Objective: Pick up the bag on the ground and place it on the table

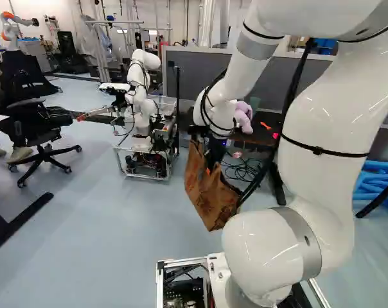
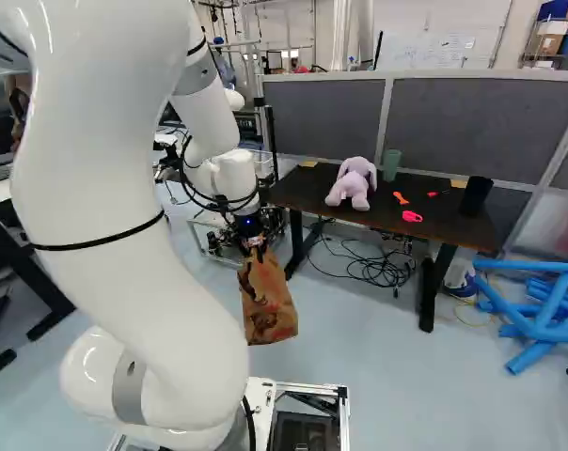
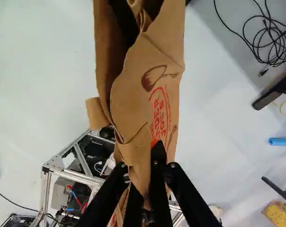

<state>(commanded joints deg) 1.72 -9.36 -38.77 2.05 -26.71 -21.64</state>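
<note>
As its fingers pinch the upper part, tool (image 1: pixel 211 168) clenched on the brown paper bag (image 2: pixel 267 303), bag hanging below the tool, table (image 2: pixel 307 188) beyond to the tool's right, bearing a purple plush toy (image 2: pixel 353 185), another robot (image 1: pixel 140 96) beyond to its left.

Purple plush (image 2: pixel 354 183) is propped on dark table (image 2: pixel 444 226), green cup (image 2: pixel 391 164) set beside it. Orange piece (image 2: pixel 401 198) and pink-red piece (image 2: pixel 412 216) are laid between plush and black container (image 2: pixel 475 195). On floor (image 2: pixel 359 329), cables (image 2: pixel 373 270) are tangled, blue tubes (image 2: pixel 538 321) are piled.
</note>
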